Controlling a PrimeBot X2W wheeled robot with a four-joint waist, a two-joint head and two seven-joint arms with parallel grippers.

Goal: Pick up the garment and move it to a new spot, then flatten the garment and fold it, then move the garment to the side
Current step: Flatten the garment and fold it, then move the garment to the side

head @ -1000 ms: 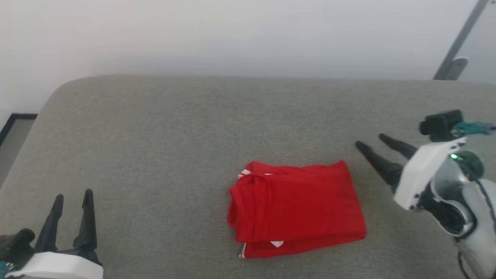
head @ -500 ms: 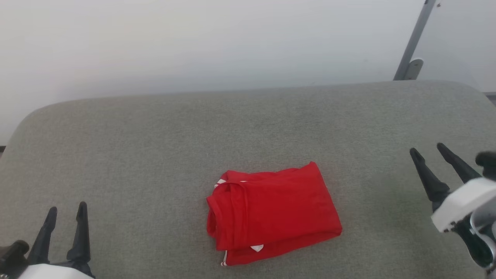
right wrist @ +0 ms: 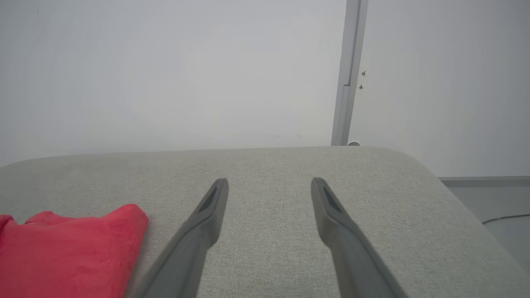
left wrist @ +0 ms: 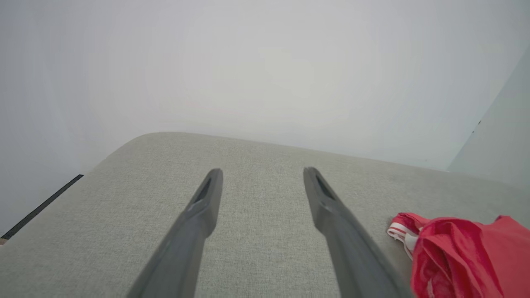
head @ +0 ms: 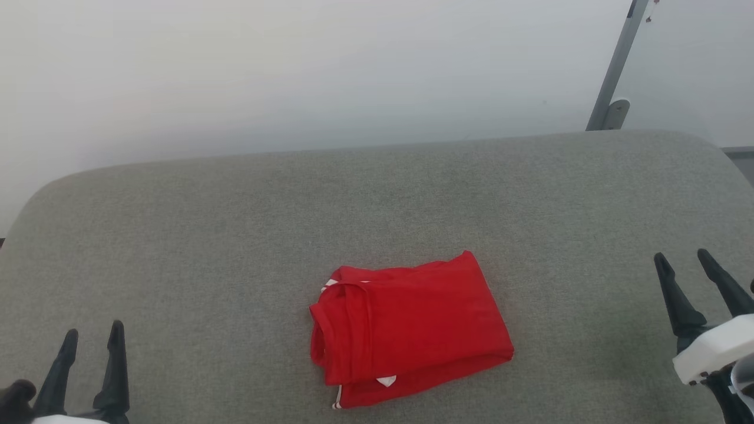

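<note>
Folded into a compact rectangle: the red jersey-style fabric garment, lying flat toward the near middle of a grey woven-fabric padded surface with rounded corners. Layers stacked, with a thicker rolled fold along the left edge and a smooth red panel on top. Slivers of red-and-white striped trim peeking out at the near left corner, and a little white at the far left corner (lettering and number hidden inside the folds). Touched by nothing.

Off to the left and nearer, well apart from the garment: the left gripper, two long dark fingers spread wide with nothing between them, over bare grey cloth. In the left wrist view, the same wide empty gap, and the garment's bunched striped edge to the right of the fingers, not touching.

Off to the right, also well apart: the right gripper, white housing behind its dark fingers, likewise fully spread and empty. In the right wrist view, a red corner of the garment to the left of the fingers, clear of them.

Beyond the far edge: a plain pale wall and a slim grey metal post rising by the far right corner. Past the right edge, a thin dark cable on the grey floor.
</note>
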